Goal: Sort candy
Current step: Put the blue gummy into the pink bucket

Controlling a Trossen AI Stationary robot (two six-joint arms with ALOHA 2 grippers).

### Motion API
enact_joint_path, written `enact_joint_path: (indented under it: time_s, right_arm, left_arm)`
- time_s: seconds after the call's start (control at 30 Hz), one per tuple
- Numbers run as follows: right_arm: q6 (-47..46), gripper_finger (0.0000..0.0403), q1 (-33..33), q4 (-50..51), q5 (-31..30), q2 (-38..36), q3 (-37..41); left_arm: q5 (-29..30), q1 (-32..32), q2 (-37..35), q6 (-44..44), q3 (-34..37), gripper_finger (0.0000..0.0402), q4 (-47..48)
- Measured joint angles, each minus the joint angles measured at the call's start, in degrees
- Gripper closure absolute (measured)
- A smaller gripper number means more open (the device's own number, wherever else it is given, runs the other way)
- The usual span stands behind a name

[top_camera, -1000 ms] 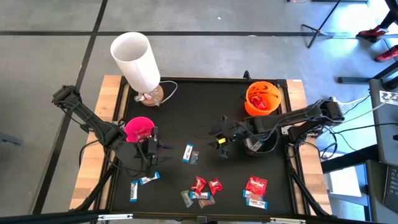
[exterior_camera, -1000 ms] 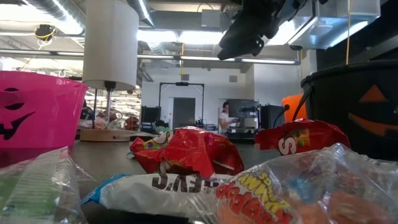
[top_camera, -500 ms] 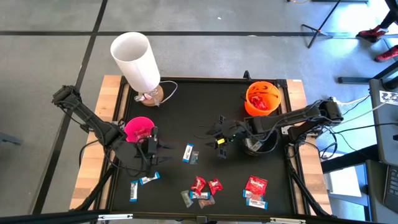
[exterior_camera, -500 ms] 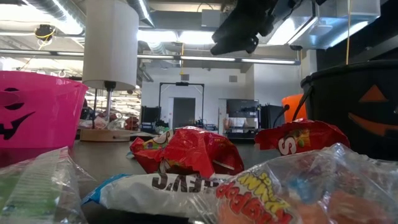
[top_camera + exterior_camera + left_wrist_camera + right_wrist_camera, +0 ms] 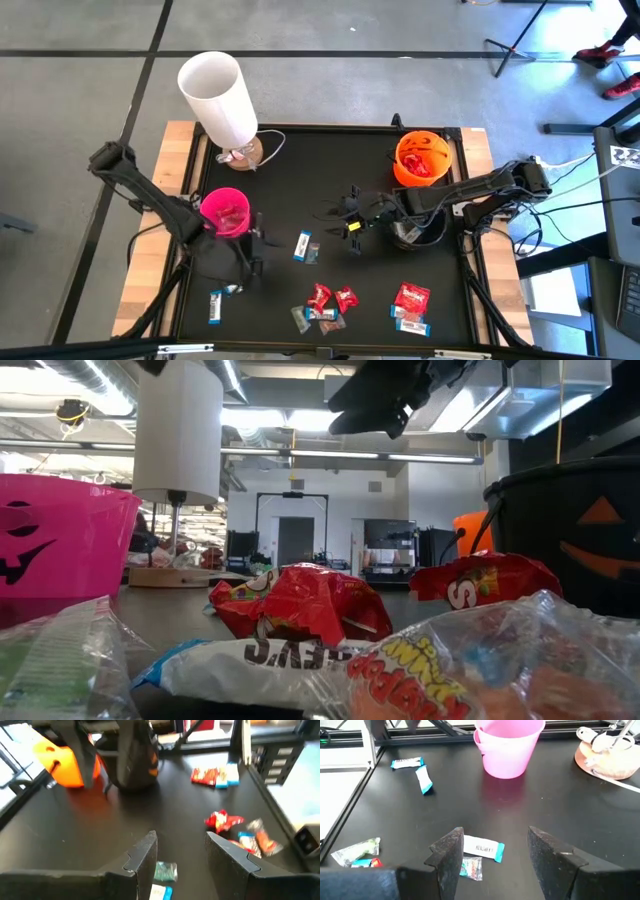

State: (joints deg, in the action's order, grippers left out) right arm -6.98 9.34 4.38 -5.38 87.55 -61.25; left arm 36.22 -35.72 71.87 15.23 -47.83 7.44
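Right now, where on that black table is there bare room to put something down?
The widest bare stretch lies between the lamp and the orange bowl, along the far edge. The near edge is crowded with candy. The middle is tight: both hands, left hand and right hand, hang open there.

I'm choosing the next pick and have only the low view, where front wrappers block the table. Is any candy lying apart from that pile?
Observer: Yes, one blue-and-white candy lies mid-table beside a small clear packet, between the left hand and the right hand.
Operator: Is either hand holding something?
Observer: No, the wrist views show both hands open and empty.
Operator: Anything sorted yet?
Observer: The orange bowl already holds red candy.
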Motion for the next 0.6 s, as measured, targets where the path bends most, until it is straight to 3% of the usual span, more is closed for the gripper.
enact_joint_path:
  time_s: [0.3, 0.6]
  right_arm:
    - [0.0, 0.0187, 0.0, -0.1, 0.0, 0.0, 0.0]
    - [0.0, 0.0187, 0.0, 0.0, 0.0, 0.0, 0.0]
  left_arm:
    - [-2.1, 3.2, 11.4, 1.1, 0.0, 0.0241, -0.8]
    - [-7.9, 7.5, 19.6, 1.9, 0.0, 0.0182, -1.9]
